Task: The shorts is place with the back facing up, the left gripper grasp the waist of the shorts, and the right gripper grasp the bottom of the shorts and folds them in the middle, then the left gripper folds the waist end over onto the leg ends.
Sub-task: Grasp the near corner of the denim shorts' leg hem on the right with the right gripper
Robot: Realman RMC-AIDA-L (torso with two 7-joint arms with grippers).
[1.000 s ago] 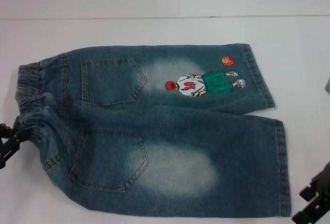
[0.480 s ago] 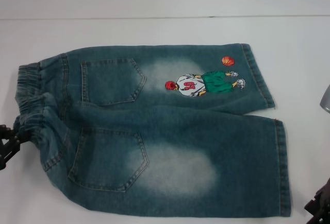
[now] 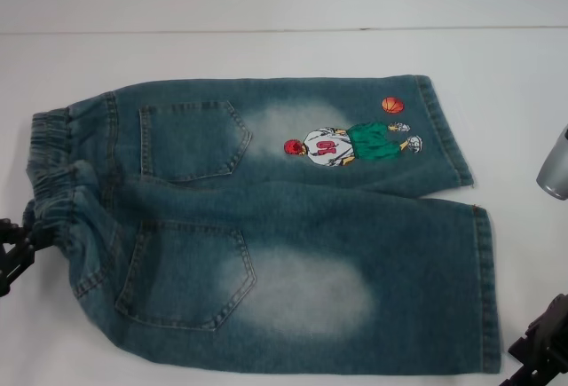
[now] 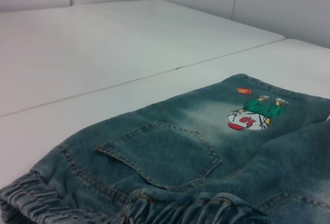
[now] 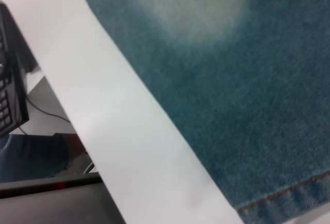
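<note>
Blue denim shorts (image 3: 293,226) lie flat on the white table, back pockets up. The elastic waist (image 3: 53,173) is at the left and the leg hems (image 3: 484,288) are at the right. A cartoon patch (image 3: 351,144) marks the far leg. My left gripper (image 3: 13,248) sits at the table's left edge, against the bunched near part of the waist. The left wrist view shows the gathered waistband (image 4: 170,208) very close. My right gripper (image 3: 541,355) is at the lower right, just outside the near leg's hem corner. The right wrist view shows that leg's denim (image 5: 247,80) and its stitched hem (image 5: 289,198).
A seam (image 3: 284,29) crosses the white table behind the shorts. A silver part of my right arm (image 3: 555,169) shows at the right edge. The right wrist view shows the table's near edge (image 5: 134,131), with dark equipment (image 5: 10,100) below it.
The right gripper moved slightly lower and is still at the lower right corner. The silver arm part has come further into view. The left gripper and shorts have barely moved.
</note>
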